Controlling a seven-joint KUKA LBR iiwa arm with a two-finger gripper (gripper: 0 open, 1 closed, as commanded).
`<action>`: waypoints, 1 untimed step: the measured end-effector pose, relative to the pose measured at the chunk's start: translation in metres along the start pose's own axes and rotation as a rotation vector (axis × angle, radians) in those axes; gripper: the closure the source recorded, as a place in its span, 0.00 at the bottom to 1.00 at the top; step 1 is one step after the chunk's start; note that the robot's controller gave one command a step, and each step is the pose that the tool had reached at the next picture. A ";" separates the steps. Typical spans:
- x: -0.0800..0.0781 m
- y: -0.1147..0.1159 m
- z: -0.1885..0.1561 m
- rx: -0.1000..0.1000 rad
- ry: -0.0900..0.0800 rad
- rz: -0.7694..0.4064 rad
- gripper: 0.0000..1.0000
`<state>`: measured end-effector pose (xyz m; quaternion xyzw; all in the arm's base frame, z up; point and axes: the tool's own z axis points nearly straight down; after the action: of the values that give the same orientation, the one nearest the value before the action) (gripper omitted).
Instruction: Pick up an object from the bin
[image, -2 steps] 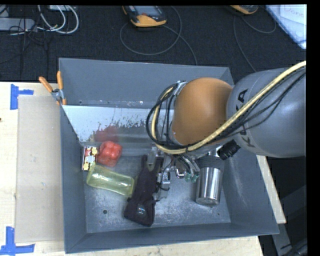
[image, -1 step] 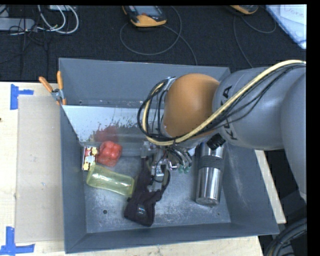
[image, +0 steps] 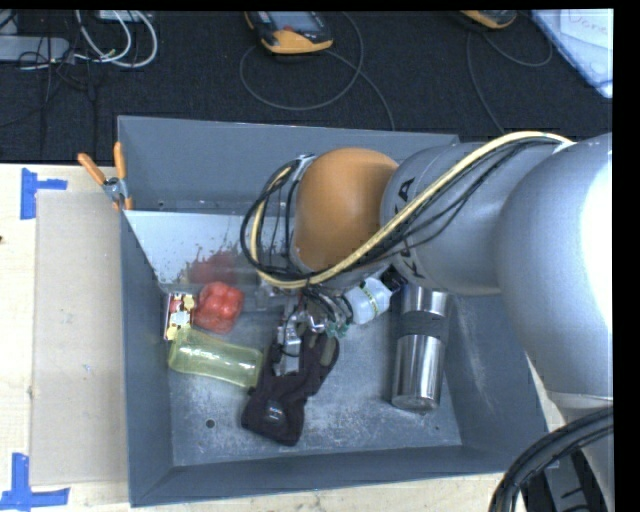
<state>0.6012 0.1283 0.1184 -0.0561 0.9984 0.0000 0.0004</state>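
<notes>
**Gripper low on black cloth, mid-bin**

Black crumpled cloth (image: 283, 398), sock-like, lies limp on the bin (image: 350, 432) floor, front of centre. Its upper end meets the gripper (image: 298, 338), which is set low there, probably because the bunched fabric offers a fold to pinch. Clenched or released: cannot tell. Yellow-green bottle (image: 213, 360) lies just beside the cloth on the left. Steel cylinder (image: 417, 362) is apart on the right.

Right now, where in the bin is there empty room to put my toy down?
Bare bin floor lies between the black cloth and the silver cylinder, and along the front wall below the yellow bottle. It is crowded around the red lumpy thing.
</notes>
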 end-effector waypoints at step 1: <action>0.023 -0.015 0.024 -0.002 0.000 -0.099 0.00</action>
<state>0.5803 0.1110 0.0946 -0.1055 0.9944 0.0010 0.0006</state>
